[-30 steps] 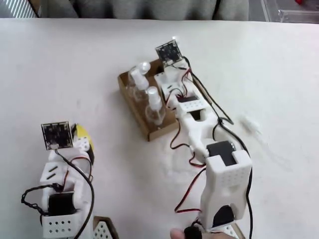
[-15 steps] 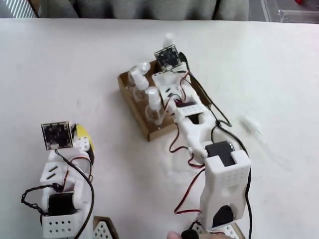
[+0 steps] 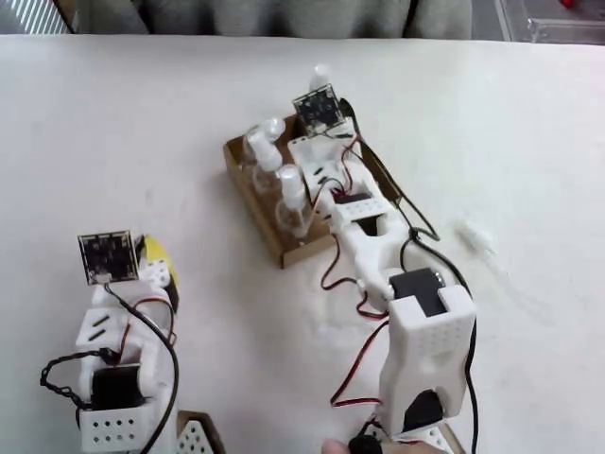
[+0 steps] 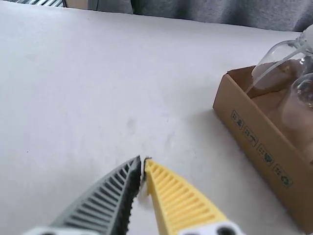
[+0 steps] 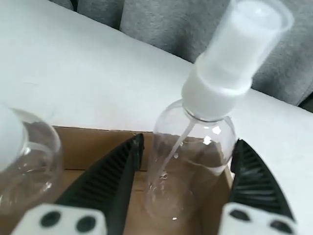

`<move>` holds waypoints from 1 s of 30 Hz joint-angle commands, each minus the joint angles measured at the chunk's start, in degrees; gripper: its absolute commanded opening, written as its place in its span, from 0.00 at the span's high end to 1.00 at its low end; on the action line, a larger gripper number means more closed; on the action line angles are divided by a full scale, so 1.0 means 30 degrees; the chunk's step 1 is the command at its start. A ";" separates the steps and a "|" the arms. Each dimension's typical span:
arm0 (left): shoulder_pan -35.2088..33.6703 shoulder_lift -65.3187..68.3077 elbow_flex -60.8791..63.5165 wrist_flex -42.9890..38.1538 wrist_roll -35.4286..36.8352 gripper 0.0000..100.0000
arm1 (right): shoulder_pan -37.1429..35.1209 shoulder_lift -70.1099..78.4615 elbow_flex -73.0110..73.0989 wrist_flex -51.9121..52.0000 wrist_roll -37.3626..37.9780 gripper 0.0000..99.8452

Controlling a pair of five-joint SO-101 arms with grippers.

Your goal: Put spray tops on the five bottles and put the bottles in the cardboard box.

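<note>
Firstly, right gripper [image 5: 190,147]: black jaws open on both sides of one clear bottle, not gripping its body.
Bottle between the jaws: upright, with a white spray top [image 5: 234,54] fitted. Its lower part sits inside the far end of the cardboard box [image 3: 248,184], by the far right corner. Whether its base rests on the box floor cannot be told.
Cardboard box: open-topped and turned at an angle near the middle of the table [image 3: 142,113]. The right arm stretches over its right side from the near edge.
Other bottles [image 3: 293,203]: at least two clear ones with white tops stand in the box. They are close together, to the left of the one between the jaws and nearer than it.
Left gripper [image 4: 143,165]: grey and yellow jaws closed tip to tip with nothing between them, low over bare table.
Left arm: at the near left of the table, well apart from the box, which lies to its far right.
Clear piece [image 3: 477,236]: small, lying on the table to the right of the right arm, well apart from the box. It is too faint to tell what it is.
Grey cloth [image 3: 284,17]: runs along the far edge of the table.
</note>
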 commanded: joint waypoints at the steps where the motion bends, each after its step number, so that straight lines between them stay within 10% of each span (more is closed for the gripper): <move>1: -0.0103 -0.0132 -0.0029 -0.0791 -0.0059 0.98 | -0.0103 -0.1304 -0.0147 -0.0454 0.0176 0.76; 30: -0.0103 -0.0132 -0.0029 -0.0791 -0.0059 0.98 | -0.0073 -0.1304 0.0557 -0.3326 0.0176 0.76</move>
